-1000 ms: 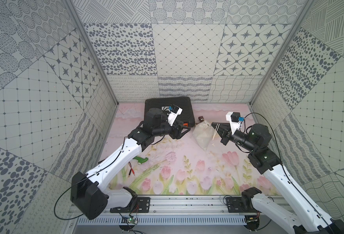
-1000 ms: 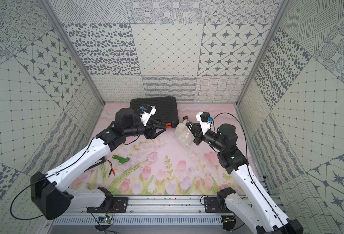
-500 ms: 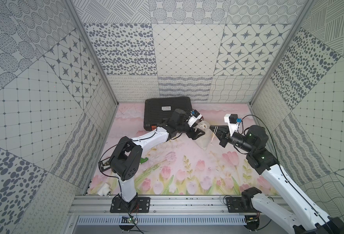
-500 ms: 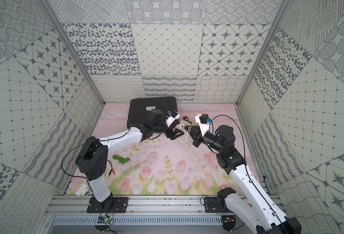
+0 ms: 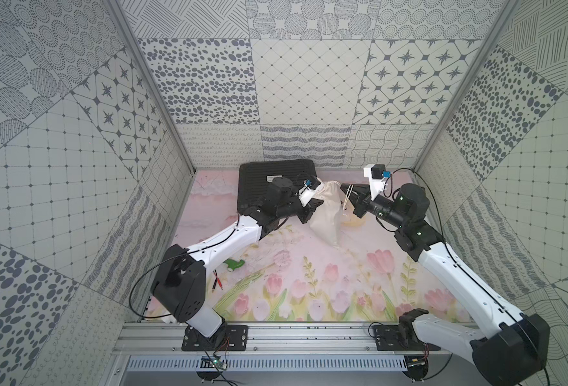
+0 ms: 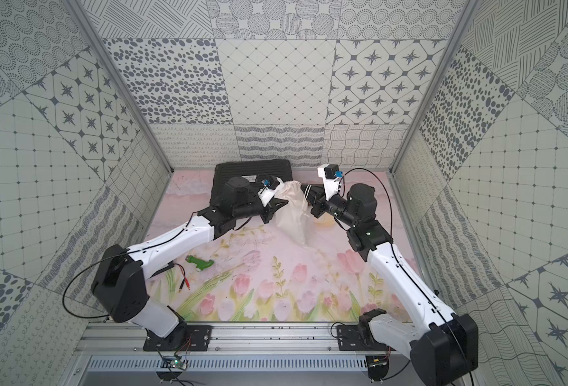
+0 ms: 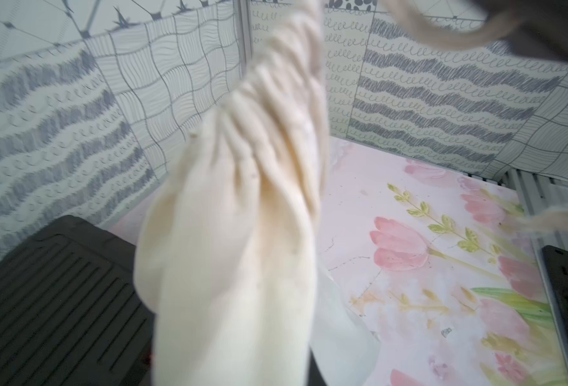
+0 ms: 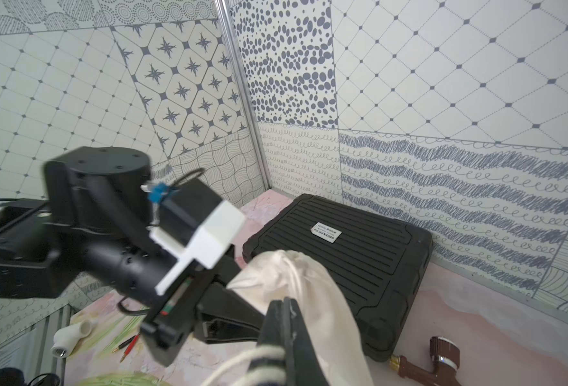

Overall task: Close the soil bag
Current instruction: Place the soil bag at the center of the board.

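Note:
The soil bag (image 5: 326, 217) (image 6: 292, 217), a cream cloth pouch, stands tilted on the flowered mat, its neck gathered into pleats (image 7: 275, 110). My left gripper (image 5: 319, 201) (image 6: 284, 203) is shut on the cloth just below the neck. The bag fills the left wrist view and hides those jaws. From the other side my right gripper (image 5: 343, 187) (image 6: 304, 187) (image 8: 287, 302) is shut on the pale cords (image 8: 262, 354), which loop over one finger. Both grippers meet at the mouth of the bag (image 8: 286, 267).
A black ribbed case (image 5: 275, 177) (image 6: 252, 173) (image 8: 359, 254) lies against the back wall, right behind the bag. A green tool (image 5: 234, 264) and red-tipped leads (image 5: 218, 284) lie near the left arm. A brown fitting (image 8: 439, 354) sits beside the case.
My left gripper, open by the case earlier, has moved to the bag and shut on it. The bag's neck is now raised and gathered. The right gripper has stayed shut on the cords.

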